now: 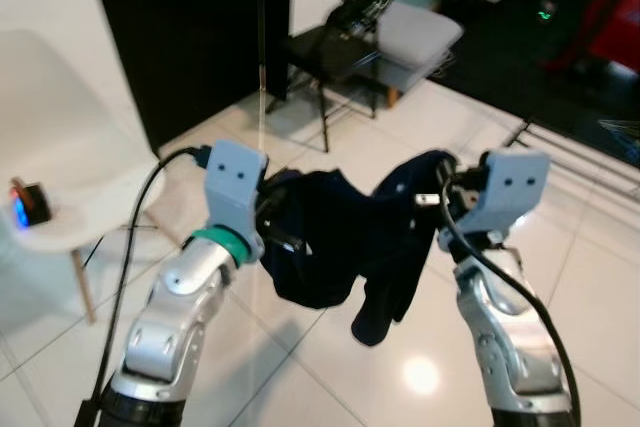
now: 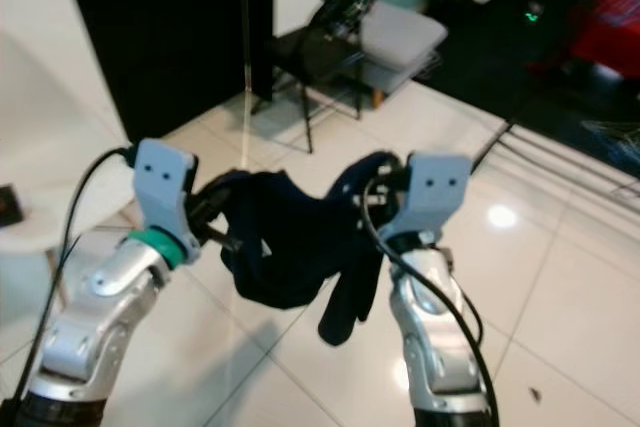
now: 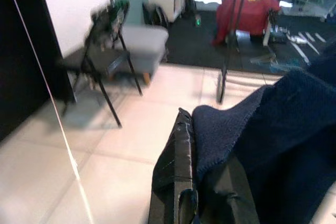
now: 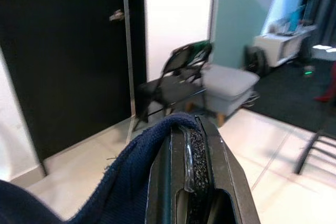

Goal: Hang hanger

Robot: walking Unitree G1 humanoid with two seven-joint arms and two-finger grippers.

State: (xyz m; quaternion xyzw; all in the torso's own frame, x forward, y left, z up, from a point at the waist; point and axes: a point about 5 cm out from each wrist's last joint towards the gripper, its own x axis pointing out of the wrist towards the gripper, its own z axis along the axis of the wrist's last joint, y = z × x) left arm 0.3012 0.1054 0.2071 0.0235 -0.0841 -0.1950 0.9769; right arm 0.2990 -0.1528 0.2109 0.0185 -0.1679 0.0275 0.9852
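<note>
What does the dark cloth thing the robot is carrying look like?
Over the shiny white tiled floor, the left gripper and right gripper hold it up between them. It is a dark navy garment, soft and sagging, unlike the stiff black folding chair behind.

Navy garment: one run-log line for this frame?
left gripper: shut on navy garment | right gripper: shut on navy garment | garment: held above tiled floor | folding chair: ahead

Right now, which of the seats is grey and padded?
The stool behind the black folding chair; the white chair on the left is bare plastic.
</note>
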